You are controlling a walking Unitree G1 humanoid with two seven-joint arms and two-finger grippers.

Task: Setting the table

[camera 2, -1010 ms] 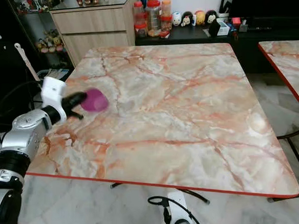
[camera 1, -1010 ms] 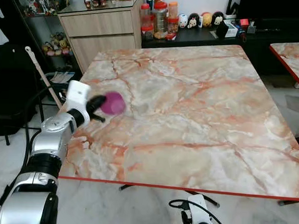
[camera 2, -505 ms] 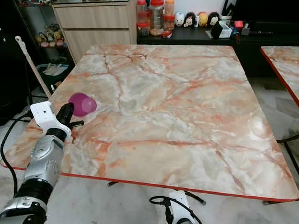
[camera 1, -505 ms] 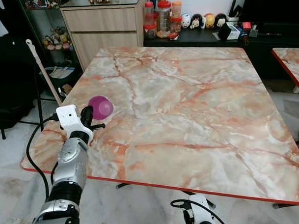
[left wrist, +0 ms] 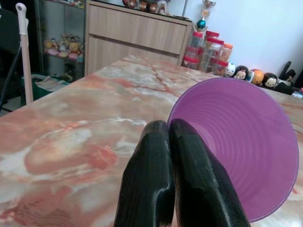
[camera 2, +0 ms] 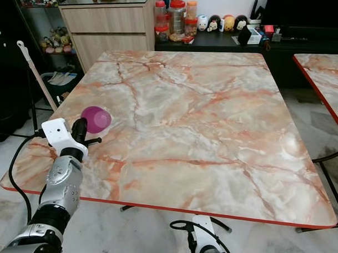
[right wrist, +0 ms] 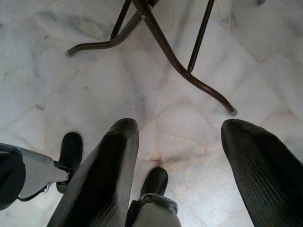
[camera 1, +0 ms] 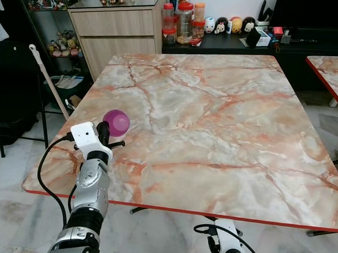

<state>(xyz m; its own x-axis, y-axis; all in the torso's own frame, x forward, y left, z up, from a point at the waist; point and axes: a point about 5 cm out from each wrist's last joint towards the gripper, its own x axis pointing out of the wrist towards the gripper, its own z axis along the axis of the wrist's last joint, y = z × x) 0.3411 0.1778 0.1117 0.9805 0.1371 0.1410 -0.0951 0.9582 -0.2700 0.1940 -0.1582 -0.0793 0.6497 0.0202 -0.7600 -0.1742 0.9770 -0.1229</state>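
Note:
A purple plastic cup (camera 1: 116, 122) lies tipped on its side in the air just above the left part of the marble table (camera 1: 214, 117). My left gripper (camera 1: 104, 132) is shut on the purple cup's rim, and in the left wrist view the two black fingers (left wrist: 163, 175) pinch the edge of the purple cup (left wrist: 241, 146), whose open mouth faces the camera. My right gripper (right wrist: 177, 156) hangs open below the table, pointing down at the floor with nothing between its fingers.
A wooden cabinet (camera 1: 116, 33) and a dark shelf with jars (camera 1: 181, 18) and small figurines stand behind the table. A mop handle (camera 1: 48, 80) leans at the left. A second marble table (camera 1: 332, 71) edges in at the right. Metal table legs (right wrist: 170, 56) cross the tiled floor.
My left arm has shifted, so the table's near left corner now shows. My left arm now reaches forward from below the table edge, and the cup has tipped to a new angle.

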